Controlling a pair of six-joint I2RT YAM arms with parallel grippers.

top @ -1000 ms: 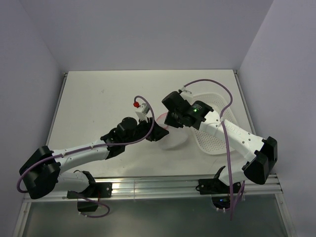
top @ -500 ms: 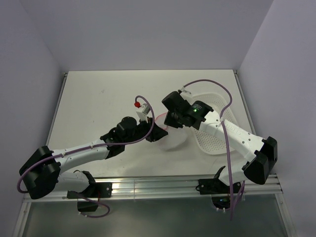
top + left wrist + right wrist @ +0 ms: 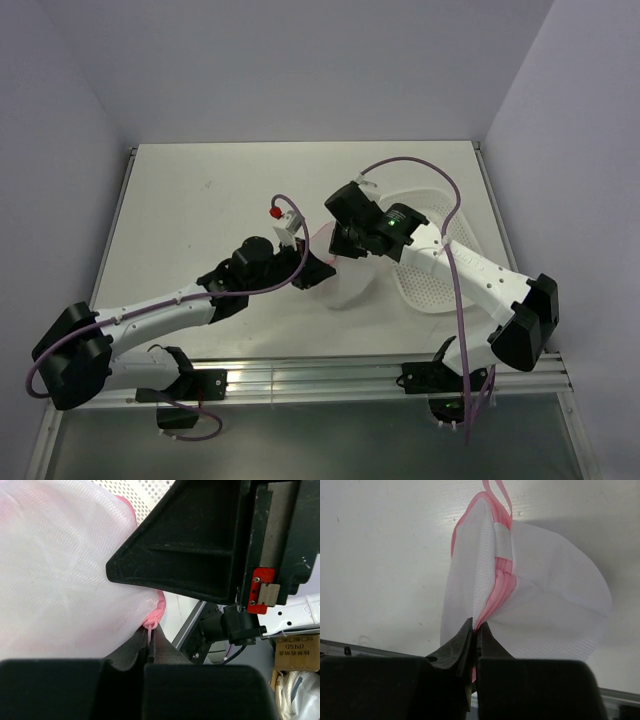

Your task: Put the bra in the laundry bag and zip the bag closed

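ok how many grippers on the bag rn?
2: left gripper pinches a pink tab on the laundry bag; right gripper pinches its zipper.

— Seen from above, how much of the laundry bag (image 3: pixel 352 288) shows?
— Its near curve and a pink-edged far part between the grippers. The rest lies under the left gripper (image 3: pixel 320 268) and the right gripper (image 3: pixel 341 252), whose fingertips are covered by its own body.
— And the bra?
— I can't tell whether it is inside; the mesh gives only a white haze.
— The zipper (image 3: pixel 503 582)?
— Its near end vanishes behind the right gripper's fingers. In the left wrist view the pink pull (image 3: pixel 151 624) disappears between pinched fingers, and the bag runs off the picture's edge.
— The basket (image 3: pixel 422 290)?
— The right arm crosses and hides its middle. The box (image 3: pixel 296 652) is cropped, its label unreadable.
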